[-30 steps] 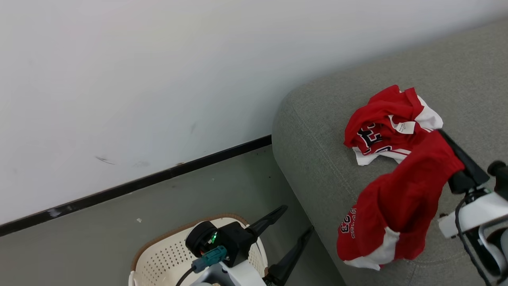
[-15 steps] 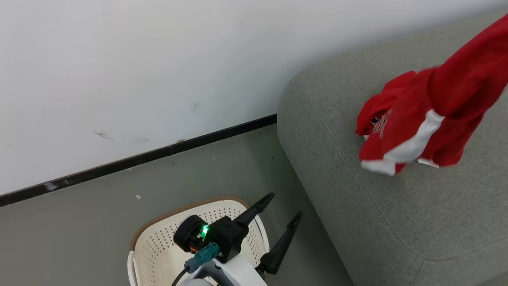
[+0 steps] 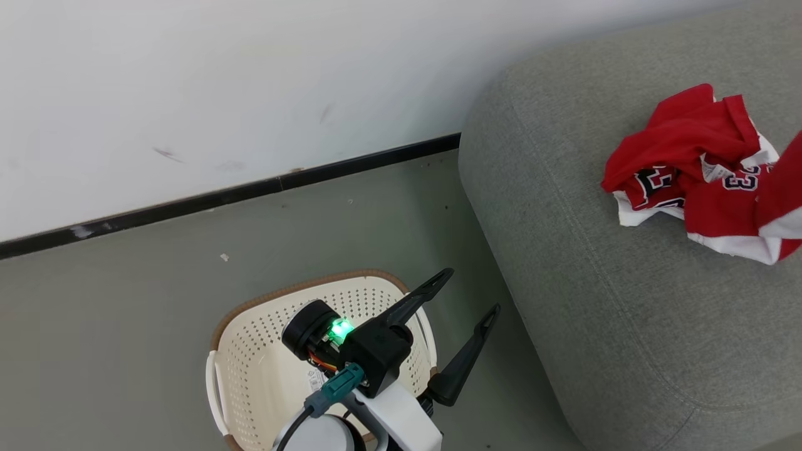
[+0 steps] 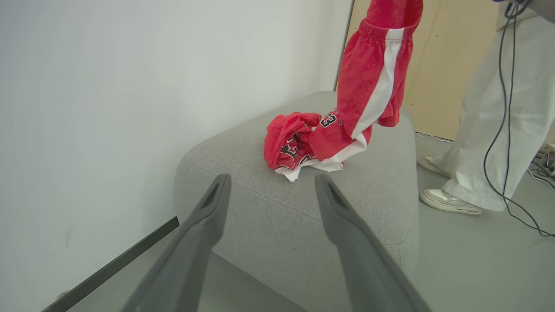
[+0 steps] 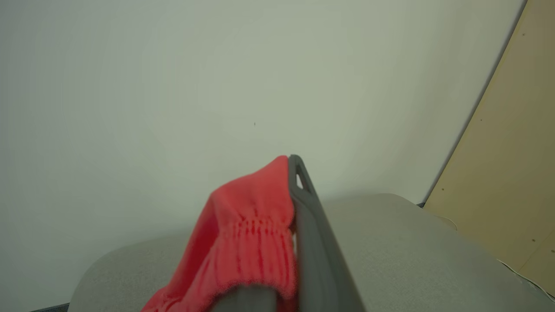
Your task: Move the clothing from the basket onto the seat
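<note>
A crumpled red jersey with black-and-white lettering lies on the grey sofa. Red shorts with a white side stripe hang above it, their hem touching the jersey. In the right wrist view my right gripper is shut on the shorts' elastic waistband, and the fabric hides one finger. The shorts' lower part shows at the head view's right edge. My left gripper is open and holds nothing, above the right rim of the cream basket. A label shows on the basket's bare bottom.
The basket stands on the grey floor just left of the sofa's rounded end. A white wall with a black skirting strip runs behind. A person in pale trousers and light shoes stands beyond the sofa, cables hanging nearby.
The head camera has shifted. My right gripper lifted the shorts from low over the sofa's front, swung them up and back over the jersey, and left the head view. The left gripper stays open.
</note>
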